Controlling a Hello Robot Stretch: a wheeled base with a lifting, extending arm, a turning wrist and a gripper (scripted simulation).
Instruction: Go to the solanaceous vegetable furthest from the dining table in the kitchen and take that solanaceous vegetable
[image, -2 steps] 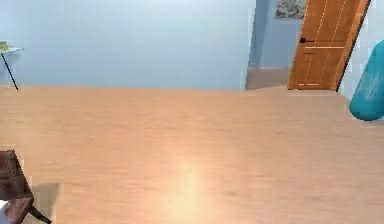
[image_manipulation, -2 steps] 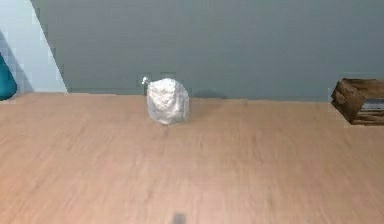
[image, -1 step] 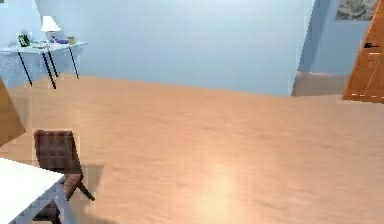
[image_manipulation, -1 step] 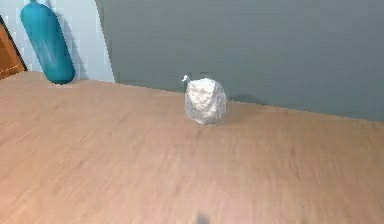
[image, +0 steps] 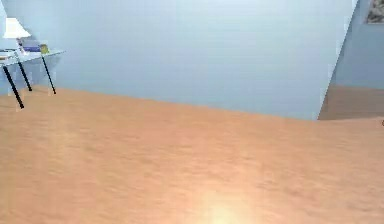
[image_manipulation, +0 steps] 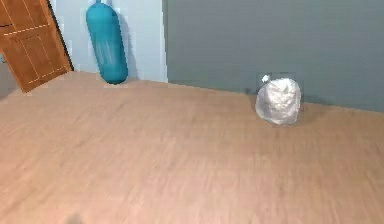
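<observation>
Standing upper left in the forward view, a table (image: 46, 54) bears a lamp (image: 14, 29); the arm side view has a teal capsule (image_manipulation: 106, 42), door (image_manipulation: 35, 42), pale bag (image_manipulation: 279, 99). Tool's state: cannot tell.

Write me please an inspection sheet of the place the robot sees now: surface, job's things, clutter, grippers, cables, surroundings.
surface: bare wooden floor, nothing lying on it ahead
job's things: nothing seen
clutter: crumpled white bag on the floor near the grey wall; teal capsule-shaped thing upright against the pale wall
grippers: nothing seen
cables: nothing seen
surroundings: glass-topped table on dark legs at the forward view's upper left, with a white lamp on it; light blue wall ahead; doorway at the forward view's right; wooden door at the arm side view's upper left
</observation>
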